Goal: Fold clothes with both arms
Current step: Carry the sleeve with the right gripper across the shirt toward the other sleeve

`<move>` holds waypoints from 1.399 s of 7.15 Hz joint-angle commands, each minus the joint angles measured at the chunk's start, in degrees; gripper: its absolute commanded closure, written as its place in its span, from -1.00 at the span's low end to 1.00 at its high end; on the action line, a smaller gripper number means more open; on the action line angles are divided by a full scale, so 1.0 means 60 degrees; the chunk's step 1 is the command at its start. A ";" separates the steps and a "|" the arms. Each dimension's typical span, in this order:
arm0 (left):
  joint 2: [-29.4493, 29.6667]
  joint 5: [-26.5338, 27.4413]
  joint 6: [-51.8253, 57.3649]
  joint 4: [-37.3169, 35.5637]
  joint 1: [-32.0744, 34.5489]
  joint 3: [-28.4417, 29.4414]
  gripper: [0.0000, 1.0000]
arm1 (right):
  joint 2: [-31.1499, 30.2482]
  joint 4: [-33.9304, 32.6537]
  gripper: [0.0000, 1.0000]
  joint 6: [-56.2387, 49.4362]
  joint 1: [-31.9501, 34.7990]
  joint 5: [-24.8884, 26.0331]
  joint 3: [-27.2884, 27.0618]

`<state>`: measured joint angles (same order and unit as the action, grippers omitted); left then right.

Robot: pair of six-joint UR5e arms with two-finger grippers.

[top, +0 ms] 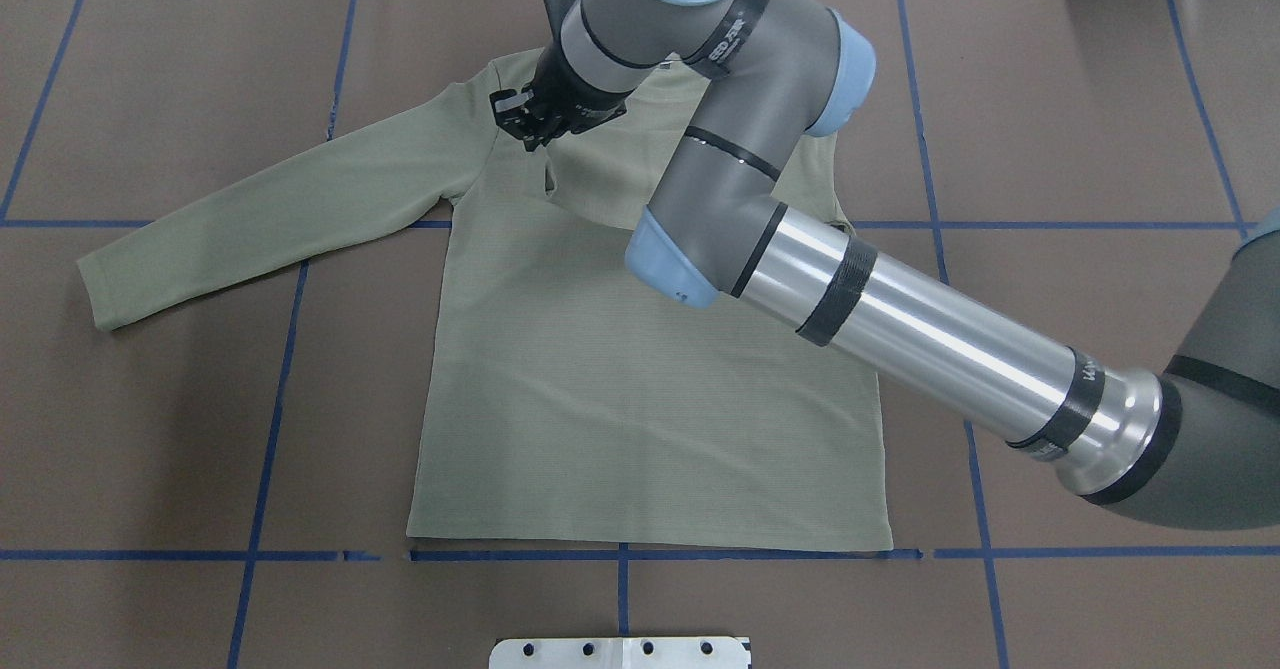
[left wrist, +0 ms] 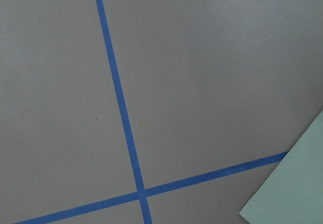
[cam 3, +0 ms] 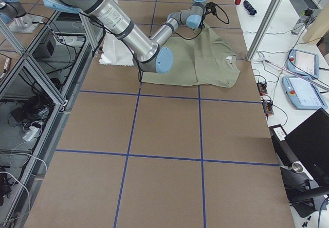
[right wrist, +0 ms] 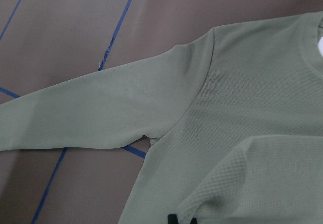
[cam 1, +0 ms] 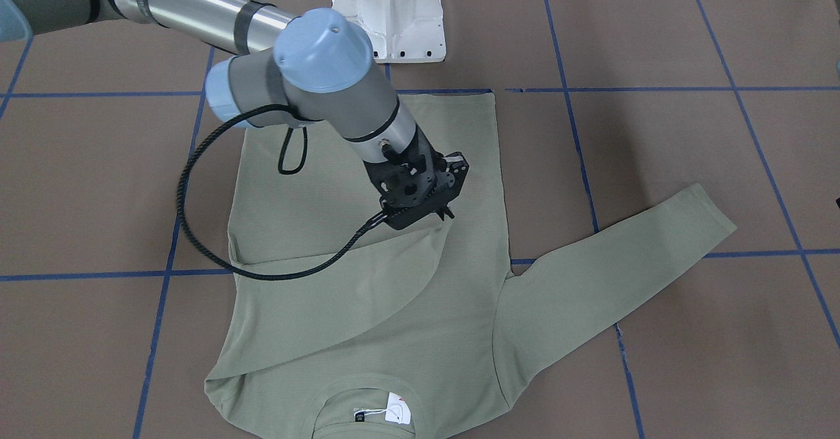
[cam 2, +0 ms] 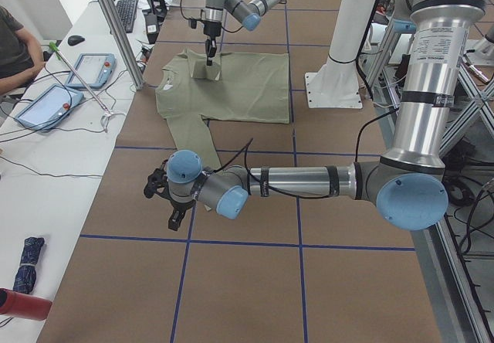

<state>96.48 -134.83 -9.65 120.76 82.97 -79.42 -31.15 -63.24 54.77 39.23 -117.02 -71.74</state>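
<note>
The sage-green long-sleeved shirt [cam 1: 295, 209] lies flat on the brown table, collar and white neck tag [cam 1: 397, 413] away from the robot. One sleeve [cam 1: 623, 255] lies stretched out to the side. The other sleeve [cam 1: 367, 281] is folded across the body. My right gripper [cam 1: 445, 214] is shut on that sleeve's end, well above the shirt [top: 620, 399]; its fingertips [right wrist: 174, 219] show at the cuff. My left gripper [cam 2: 176, 221] hovers over bare table near the outstretched cuff [left wrist: 298, 183]; I cannot tell whether it is open or shut.
The white base pedestal [cam 1: 390, 12] stands at the table's robot side, by the shirt's hem. Blue tape lines [top: 270, 399] grid the table. A side bench with tablets [cam 2: 46, 103], cables and a seated person [cam 2: 11, 45] runs along the far edge.
</note>
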 commanded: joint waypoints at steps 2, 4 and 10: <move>-0.0011 0.0000 0.0026 0.0000 0.0000 0.0082 -1.00 | 0.0256 0.0052 1.00 -0.0016 -0.1013 0.1172 0.0735; 0.0018 0.0000 0.0011 0.0000 0.0000 0.0171 -1.00 | 0.0300 0.0534 1.00 -0.0002 -0.1206 0.1309 0.0735; 0.0047 0.0000 0.0011 0.0000 -0.0015 0.0171 -1.00 | 0.0721 0.0624 -0.97 0.0143 -0.1427 0.1734 0.0809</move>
<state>96.65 -134.82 -9.65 120.74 82.88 -78.40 -28.73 -59.53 54.96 30.69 -106.92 -66.98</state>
